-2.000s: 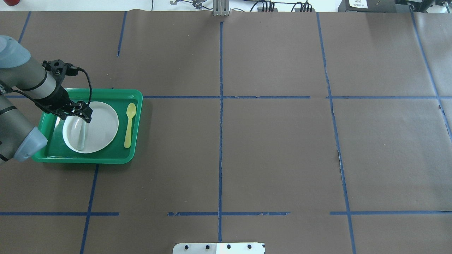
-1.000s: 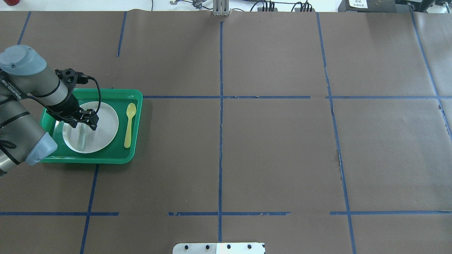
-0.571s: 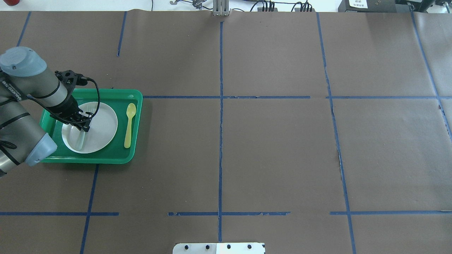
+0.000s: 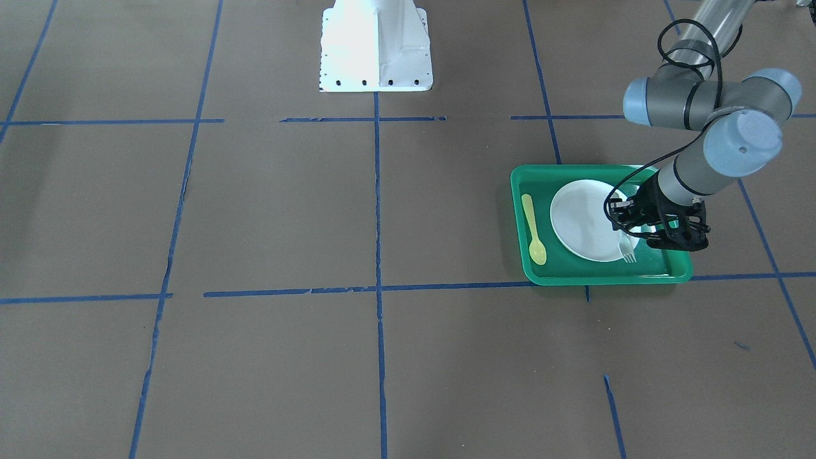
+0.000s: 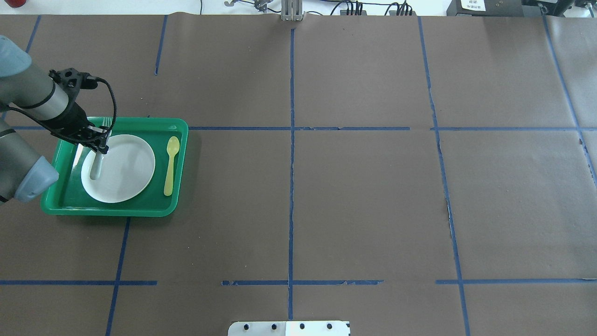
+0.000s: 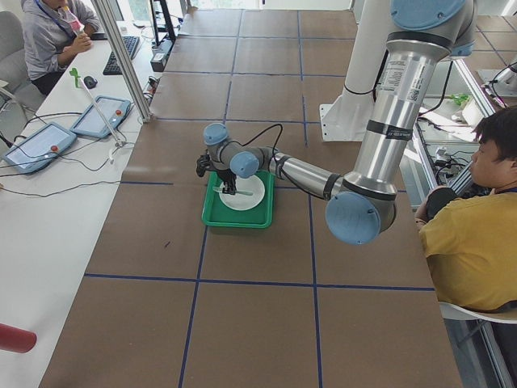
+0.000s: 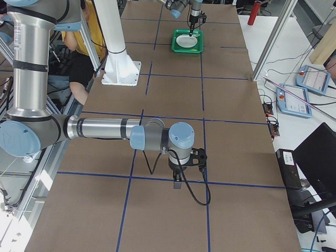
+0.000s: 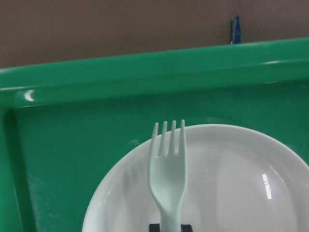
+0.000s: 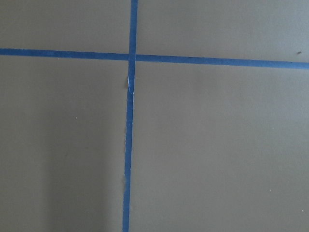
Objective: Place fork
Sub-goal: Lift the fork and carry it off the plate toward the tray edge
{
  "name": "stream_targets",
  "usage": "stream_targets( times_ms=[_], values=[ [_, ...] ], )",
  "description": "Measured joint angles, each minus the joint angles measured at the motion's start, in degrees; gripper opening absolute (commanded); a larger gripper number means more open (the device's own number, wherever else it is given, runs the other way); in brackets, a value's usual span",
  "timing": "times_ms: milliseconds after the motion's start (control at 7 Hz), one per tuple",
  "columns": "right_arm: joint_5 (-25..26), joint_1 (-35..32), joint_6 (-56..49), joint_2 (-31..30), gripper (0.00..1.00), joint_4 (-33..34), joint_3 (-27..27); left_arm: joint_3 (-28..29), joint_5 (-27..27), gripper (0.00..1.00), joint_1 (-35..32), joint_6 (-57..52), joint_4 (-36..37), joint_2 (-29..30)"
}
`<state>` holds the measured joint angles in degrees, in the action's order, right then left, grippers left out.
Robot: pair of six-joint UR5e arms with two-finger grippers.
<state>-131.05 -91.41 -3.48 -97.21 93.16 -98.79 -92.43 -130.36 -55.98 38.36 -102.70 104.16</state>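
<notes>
The left gripper (image 5: pixel 101 145) pinches the fork (image 5: pixel 97 167) near its middle, over the left part of the white plate (image 5: pixel 128 163), and the tines point to the far wall of the green tray (image 5: pixel 154 203). The yellow spoon (image 5: pixel 171 161) lies in the tray, right of the plate. The right gripper (image 7: pixel 177 182) hangs over the table (image 7: pixel 236 131); I cannot tell if it is spread.

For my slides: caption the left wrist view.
Gripped pale fork, tines just past the rim of the white plate, over green tray.

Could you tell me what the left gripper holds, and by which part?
The left gripper holds the fork by its handle, just behind the tined head.
</notes>
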Motion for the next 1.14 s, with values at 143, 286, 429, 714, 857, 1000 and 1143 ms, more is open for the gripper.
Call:
stream_targets(
  times_ms=[143,286,429,714,857,1000,1143],
  values=[
    [0.0,0.0,0.0,0.0,1.0,0.0,0.0,-0.9,-0.7,0.0,-1.9,-1.2,0.2,-1.1],
    [0.0,0.0,0.0,0.0,1.0,0.0,0.0,-0.4,-1.0,0.0,-2.8,-2.5,0.3,-1.9],
    [0.0,0.0,0.0,0.0,1.0,0.0,0.0,1.7,-1.1,0.0,-3.3,-3.0,0.2,-2.2],
    [0.0,0.0,0.0,0.0,1.0,0.0,0.0,6.4,-1.2,0.0,-3.5,-3.0,-0.3,-2.0],
    [0.0,0.0,0.0,0.0,1.0,0.0,0.0,7.4,-1.2,0.0,-3.5,-3.0,-0.4,-1.9],
    [0.0,0.0,0.0,0.0,1.0,0.0,0.0,8.1,-1.2,0.0,-3.4,-3.0,-0.4,-1.7],
    [0.0,0.0,0.0,0.0,1.0,0.0,0.0,8.7,-1.2,0.0,-3.2,-3.0,-0.5,-1.4]
  ],
)
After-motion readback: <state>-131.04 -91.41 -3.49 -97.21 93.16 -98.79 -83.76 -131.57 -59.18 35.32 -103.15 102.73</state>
